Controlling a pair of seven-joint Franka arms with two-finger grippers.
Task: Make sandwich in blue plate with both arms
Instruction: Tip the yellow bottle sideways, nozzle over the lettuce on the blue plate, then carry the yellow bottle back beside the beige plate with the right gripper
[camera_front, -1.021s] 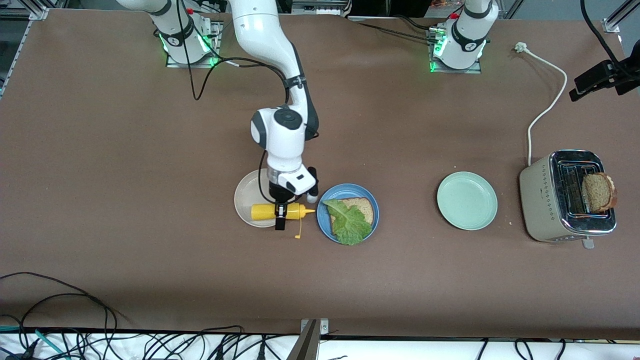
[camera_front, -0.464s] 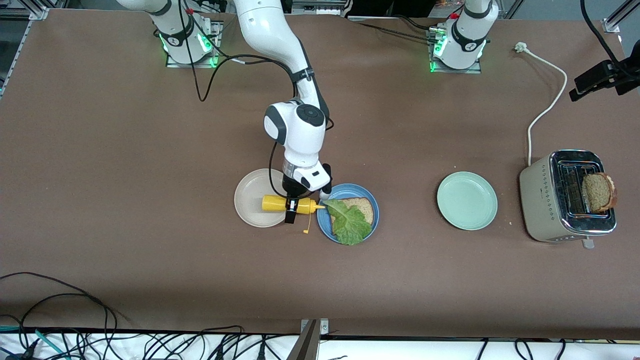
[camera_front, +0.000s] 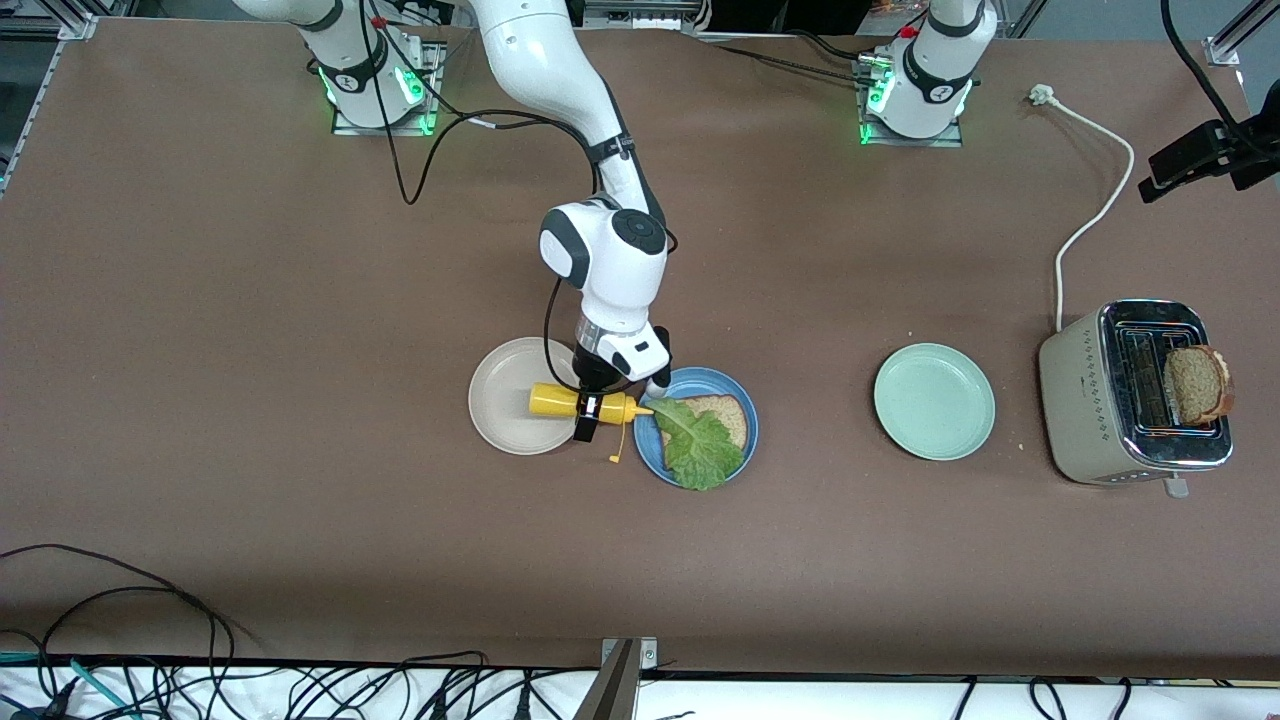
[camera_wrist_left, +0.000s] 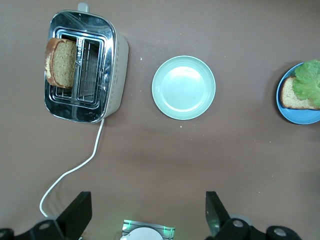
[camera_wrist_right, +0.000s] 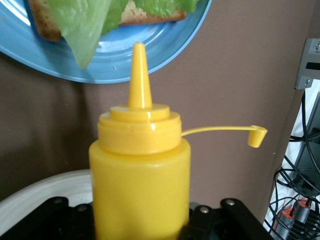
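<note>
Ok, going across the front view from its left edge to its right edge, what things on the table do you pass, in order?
Beige-white plate → yellow squeeze bottle held in the right gripper → blue plate with bread and lettuce → pale green plate → toaster with a bread slice.

Right gripper (camera_front: 588, 412) clamped, wrist angled downward over mid-table. Left gripper (camera_wrist_left: 145, 220) spread wide; arm apparently parked high.
</note>
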